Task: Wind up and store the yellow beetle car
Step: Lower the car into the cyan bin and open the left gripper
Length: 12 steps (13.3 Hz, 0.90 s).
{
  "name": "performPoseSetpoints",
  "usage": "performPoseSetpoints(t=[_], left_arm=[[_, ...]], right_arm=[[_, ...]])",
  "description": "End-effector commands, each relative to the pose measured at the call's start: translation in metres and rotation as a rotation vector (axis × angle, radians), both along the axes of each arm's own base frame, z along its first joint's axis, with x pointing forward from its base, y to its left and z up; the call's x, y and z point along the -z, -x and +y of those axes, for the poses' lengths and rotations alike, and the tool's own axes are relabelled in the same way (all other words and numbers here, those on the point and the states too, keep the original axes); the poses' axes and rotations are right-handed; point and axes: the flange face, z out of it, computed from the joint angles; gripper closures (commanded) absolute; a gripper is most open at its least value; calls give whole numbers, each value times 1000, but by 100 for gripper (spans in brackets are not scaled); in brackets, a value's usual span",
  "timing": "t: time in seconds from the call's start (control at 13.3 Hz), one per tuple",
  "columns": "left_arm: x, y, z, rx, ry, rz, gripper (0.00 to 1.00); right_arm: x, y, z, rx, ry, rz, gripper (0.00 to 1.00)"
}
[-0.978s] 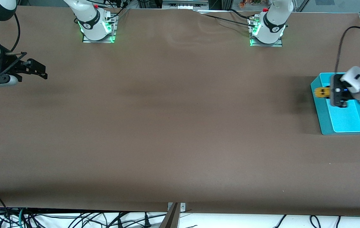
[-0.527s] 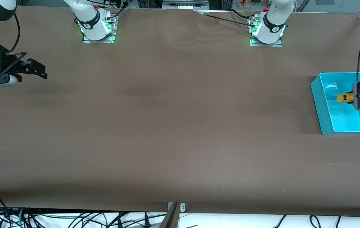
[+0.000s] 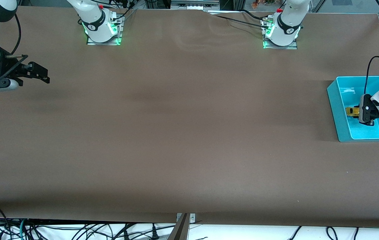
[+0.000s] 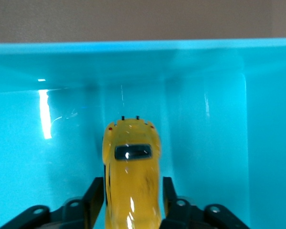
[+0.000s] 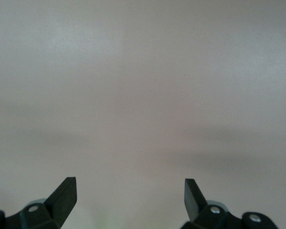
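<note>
The yellow beetle car (image 4: pixel 132 179) is glossy and rounded, with one dark window on top, and sits inside the turquoise bin (image 3: pixel 338 110) at the left arm's end of the table. It lies between the left gripper's (image 3: pixel 356 112) fingers (image 4: pixel 96 193), which flank its sides; whether they grip cannot be told. The right gripper (image 3: pixel 39 71) waits open over the brown table (image 3: pixel 182 133) at the right arm's end.

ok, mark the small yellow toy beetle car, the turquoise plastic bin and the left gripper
small yellow toy beetle car (image 4: pixel 132 179): left wrist view, on its roof.
turquoise plastic bin (image 3: pixel 334 106): front view, on its outer wall toward the right arm's end.
left gripper (image 3: pixel 356 112): front view, between its fingertips, inside the bin.
</note>
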Motion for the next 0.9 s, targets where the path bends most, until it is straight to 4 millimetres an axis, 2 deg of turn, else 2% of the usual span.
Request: performPoseSetpoints(t=[0.0,0.23,0.38,0.53,0.68,0.83], left_arm=[[-22,-9,3,61,-18,-20,0],[-72,-12,8,-71,26,-11,0],[-105,-26,4,-135,28,14,0],[-147,-46,-19,-186,25,58,0],[-187,-63,-63,-263,5,126,0],[-230,-75,-115,-380,-53,195,0]], right_arm=[[-5,-1,-1,-3,7,10,0],[-5,-1,-1,-1,7,16,0],[-5,0,-1,-1,8,15,0],[-5,-1,-1,-1,7,15,0],[-5,0,-1,-1,8,15,0],[-5,0,-1,-1,8,15,0]])
